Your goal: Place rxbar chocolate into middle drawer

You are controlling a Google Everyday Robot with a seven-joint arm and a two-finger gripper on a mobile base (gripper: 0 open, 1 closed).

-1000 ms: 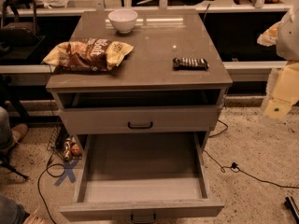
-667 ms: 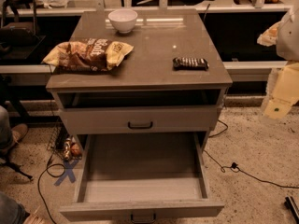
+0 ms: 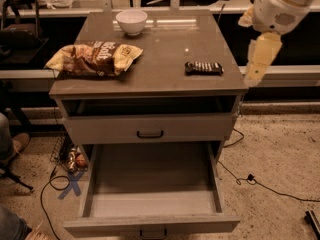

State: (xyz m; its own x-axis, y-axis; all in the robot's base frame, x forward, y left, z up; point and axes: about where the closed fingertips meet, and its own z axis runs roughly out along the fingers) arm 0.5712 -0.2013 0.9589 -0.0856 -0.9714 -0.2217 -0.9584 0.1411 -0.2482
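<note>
The rxbar chocolate (image 3: 203,68), a small dark bar with pale stripes, lies flat on the right side of the grey cabinet top (image 3: 160,49). The middle drawer (image 3: 154,203) is pulled wide open below, its long tray empty, with its black handle at the bottom edge of the view. My gripper (image 3: 260,59) hangs at the end of the white arm, in the air just right of the cabinet's right edge, to the right of the bar and slightly above it, touching nothing.
A brown-and-yellow chip bag (image 3: 95,59) lies at the left of the top and a white bowl (image 3: 131,21) stands at the back. The upper drawer front (image 3: 150,129) is closed. Cables (image 3: 260,181) run over the floor on both sides.
The arm and gripper have moved left and up, from the right edge of the view to a spot close beside the cabinet's right edge. The bar and drawer have not moved.
</note>
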